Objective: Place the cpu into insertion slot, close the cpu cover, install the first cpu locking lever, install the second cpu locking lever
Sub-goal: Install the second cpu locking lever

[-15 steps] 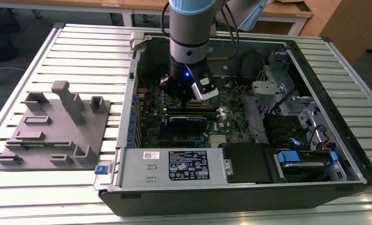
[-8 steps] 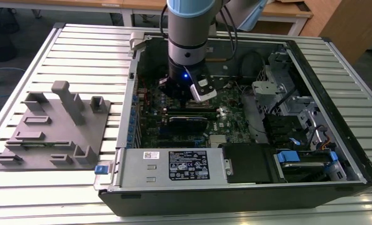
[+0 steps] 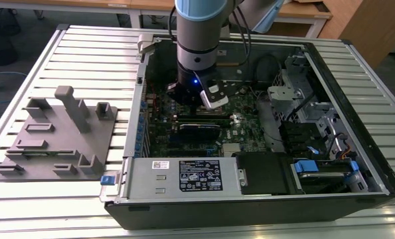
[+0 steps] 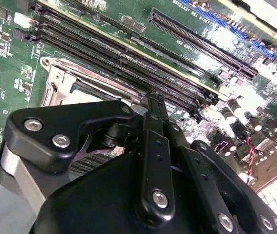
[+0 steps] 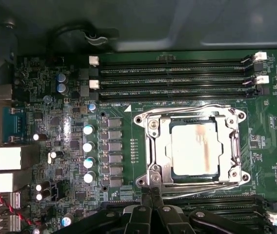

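Nearest the lens, the black two-finger gripper (image 5: pixel 151 195) has its tips pressed together, resting at the edge of the square silver-rimmed insertion slot (image 5: pixel 193 147). The dull silver square cpu (image 5: pixel 194 148) lies seated inside it, and the thin silver window-frame cpu cover (image 5: pixel 153 146) appears folded down over it (so the lever-latching step seems in hand). Latching would call for a firm, precise push on a thin wire lever. The open black computer case (image 3: pixel 356 99) lies on a slatted metal table (image 3: pixel 84 45), beside a grey moulded fixture (image 3: pixel 58 134).

Grey fixture block (image 3: pixel 58 134) beside computer case (image 3: pixel 250 199)
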Motion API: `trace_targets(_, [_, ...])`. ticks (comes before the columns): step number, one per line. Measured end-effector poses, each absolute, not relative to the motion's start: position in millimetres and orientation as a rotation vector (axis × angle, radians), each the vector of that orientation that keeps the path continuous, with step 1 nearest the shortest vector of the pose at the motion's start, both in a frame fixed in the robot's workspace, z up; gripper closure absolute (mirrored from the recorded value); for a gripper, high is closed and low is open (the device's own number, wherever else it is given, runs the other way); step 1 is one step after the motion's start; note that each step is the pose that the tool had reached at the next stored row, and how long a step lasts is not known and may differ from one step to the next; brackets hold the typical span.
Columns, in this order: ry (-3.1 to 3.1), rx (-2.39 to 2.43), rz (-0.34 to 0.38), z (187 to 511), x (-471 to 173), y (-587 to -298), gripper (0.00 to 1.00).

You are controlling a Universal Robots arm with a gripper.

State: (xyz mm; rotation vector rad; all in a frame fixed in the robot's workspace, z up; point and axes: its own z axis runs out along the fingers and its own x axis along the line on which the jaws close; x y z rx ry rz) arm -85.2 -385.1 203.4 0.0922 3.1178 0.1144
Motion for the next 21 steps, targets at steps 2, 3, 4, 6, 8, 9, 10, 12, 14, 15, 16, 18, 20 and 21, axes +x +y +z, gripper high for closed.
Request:
trace_targets(2, [3.118,0.092,0.121,202.8,-85.6,-385.2,0.89])
trace_targets(3, [3.118,0.092,0.125,202.5,-85.8,-385.2,0.89])
trace_targets(4, [3.118,0.092,0.129,202.1,-86.0,-385.2,0.89])
trace_targets(6, [3.117,0.093,0.138,201.4,-86.4,-385.2,0.89])
trace_targets(8, [3.117,0.093,0.147,200.9,-86.7,-385.3,0.89])
trace_targets(9, [3.117,0.093,0.151,200.7,-86.7,-385.3,0.89])
trace_targets(10, [3.117,0.093,0.155,200.3,-86.7,-385.4,0.89])
trace_targets(12, [3.117,0.093,0.165,199.8,-86.9,-385.6,0.89])
trace_targets(14, [3.116,0.093,0.174,199.4,-87.1,-385.9,0.89])
trace_targets(15, [3.116,0.093,0.179,199.1,-87.2,-386.1,0.89])
trace_targets(16, [3.116,0.093,0.183,198.8,-87.4,-386.4,0.89])
trace_targets(18, [3.116,0.093,0.191,197.9,-87.8,-386.7,0.89])
trace_targets(20, [3.115,0.093,0.196,197.1,-88.3,-387.3,0.89])
trace_targets(21, [3.115,0.093,0.199,196.3,-88.5,-387.4,0.89])
